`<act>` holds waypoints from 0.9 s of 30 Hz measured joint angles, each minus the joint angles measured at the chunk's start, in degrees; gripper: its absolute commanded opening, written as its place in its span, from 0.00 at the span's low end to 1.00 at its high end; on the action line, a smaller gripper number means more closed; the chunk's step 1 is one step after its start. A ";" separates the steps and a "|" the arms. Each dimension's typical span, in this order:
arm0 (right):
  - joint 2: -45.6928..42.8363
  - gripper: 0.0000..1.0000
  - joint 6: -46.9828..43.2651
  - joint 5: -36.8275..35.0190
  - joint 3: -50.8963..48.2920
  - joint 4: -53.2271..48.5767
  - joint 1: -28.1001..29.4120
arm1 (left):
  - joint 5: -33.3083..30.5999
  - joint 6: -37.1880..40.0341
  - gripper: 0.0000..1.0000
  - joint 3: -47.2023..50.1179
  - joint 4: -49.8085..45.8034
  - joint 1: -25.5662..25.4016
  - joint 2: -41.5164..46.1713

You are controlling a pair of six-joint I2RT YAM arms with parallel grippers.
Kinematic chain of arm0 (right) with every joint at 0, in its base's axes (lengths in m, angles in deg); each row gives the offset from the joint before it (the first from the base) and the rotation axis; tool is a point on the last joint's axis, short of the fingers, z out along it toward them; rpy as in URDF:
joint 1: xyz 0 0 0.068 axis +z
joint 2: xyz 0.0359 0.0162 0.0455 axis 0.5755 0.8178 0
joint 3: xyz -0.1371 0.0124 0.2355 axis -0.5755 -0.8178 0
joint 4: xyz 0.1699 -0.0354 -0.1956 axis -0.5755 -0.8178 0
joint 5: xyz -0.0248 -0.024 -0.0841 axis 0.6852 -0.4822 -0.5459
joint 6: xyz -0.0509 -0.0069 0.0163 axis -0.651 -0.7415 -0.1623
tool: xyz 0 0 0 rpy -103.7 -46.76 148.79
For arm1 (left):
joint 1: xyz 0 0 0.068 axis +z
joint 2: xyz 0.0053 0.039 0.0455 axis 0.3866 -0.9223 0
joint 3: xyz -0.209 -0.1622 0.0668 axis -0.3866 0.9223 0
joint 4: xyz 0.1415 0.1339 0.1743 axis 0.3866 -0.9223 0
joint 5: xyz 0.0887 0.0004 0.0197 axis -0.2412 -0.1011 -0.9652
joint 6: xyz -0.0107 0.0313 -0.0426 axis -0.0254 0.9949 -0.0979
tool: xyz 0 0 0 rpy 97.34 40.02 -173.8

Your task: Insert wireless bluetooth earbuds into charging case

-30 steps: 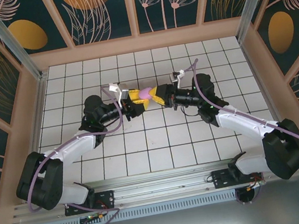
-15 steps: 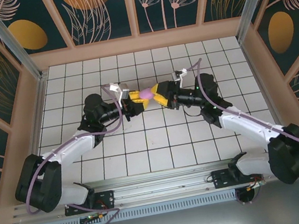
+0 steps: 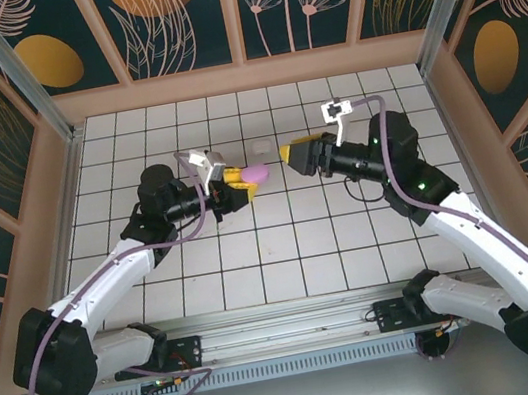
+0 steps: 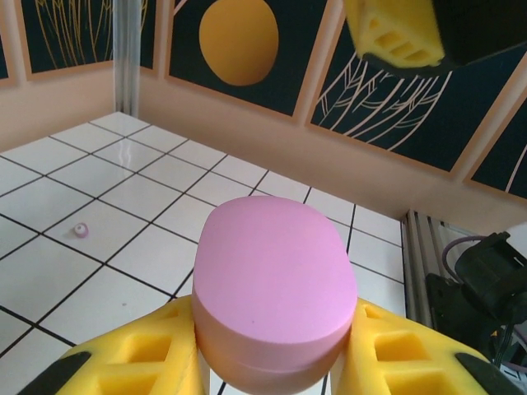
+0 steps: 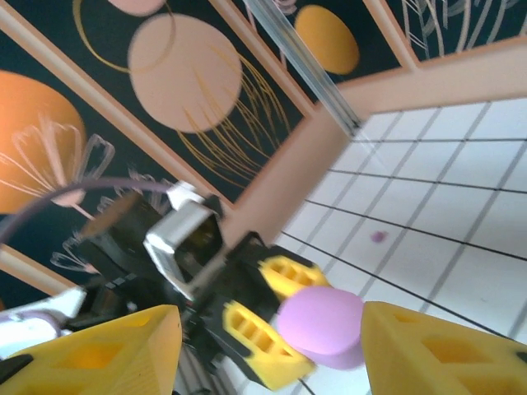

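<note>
Gripping the purple oval piece (image 4: pixel 276 271) by its lower band, the left end effector (image 3: pixel 245 181) holds it raised off the bench (image 3: pixel 282 245), just left of centre in the top view. Only that narrow band sits between the yellow pads, so a tilt or a nudge could make the smooth piece slide out and drop.

A little right of centre, the right end effector (image 3: pixel 290 156) faces it with its jaws spread wide and nothing in them. If it comes in off-line, one finger could strike the piece and knock it loose.

The purple piece in the left end effector is the charging case (image 3: pixel 258 146).

The case is purple, and its lid looks shut. The earbuds are too small to pick out with confidence. A pink speck (image 4: pixel 80 230) lies on a tile, unidentifiable.
</note>
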State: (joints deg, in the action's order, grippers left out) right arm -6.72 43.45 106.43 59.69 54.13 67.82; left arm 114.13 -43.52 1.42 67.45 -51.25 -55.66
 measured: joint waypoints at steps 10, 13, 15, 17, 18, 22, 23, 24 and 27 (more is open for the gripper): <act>9.14 0.65 -18.84 -2.08 3.19 -9.18 12.83 | 2.34 2.12 0.25 -0.90 -11.10 0.26 5.16; 10.67 0.65 -21.33 -3.32 4.55 -10.62 14.08 | 2.51 2.10 0.26 -0.87 -12.55 0.39 5.09; 11.45 0.65 -22.23 -4.35 5.44 -11.02 14.93 | 2.62 2.10 0.25 -0.87 -12.90 0.42 5.09; 11.91 0.65 -23.23 -5.62 5.75 -11.06 15.89 | 2.97 2.10 0.25 -0.87 -13.46 0.42 5.09; 12.02 0.65 -23.50 -6.08 5.77 -11.08 16.17 | 3.02 2.12 0.26 -0.87 -13.70 0.42 5.09; 12.33 0.64 -24.52 -7.63 5.77 -11.10 16.74 | 2.97 2.10 0.26 -0.85 -14.08 0.42 5.09; 12.37 0.64 -24.70 -7.89 5.77 -11.08 16.83 | 2.95 2.10 0.25 -0.85 -14.08 0.42 5.11; 12.41 0.64 -24.79 -7.93 5.77 -11.08 16.85 | 2.95 2.10 0.25 -0.85 -14.08 0.42 5.16; 12.68 0.63 -25.14 -8.20 5.84 -11.06 16.92 | 2.93 2.10 0.25 -0.85 -14.23 0.44 5.25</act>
State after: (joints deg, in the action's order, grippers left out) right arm 5.96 18.32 98.23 65.52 43.07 84.74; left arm 117.06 -41.42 0.57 53.22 -50.82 -50.42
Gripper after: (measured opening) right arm 0.637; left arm 0.322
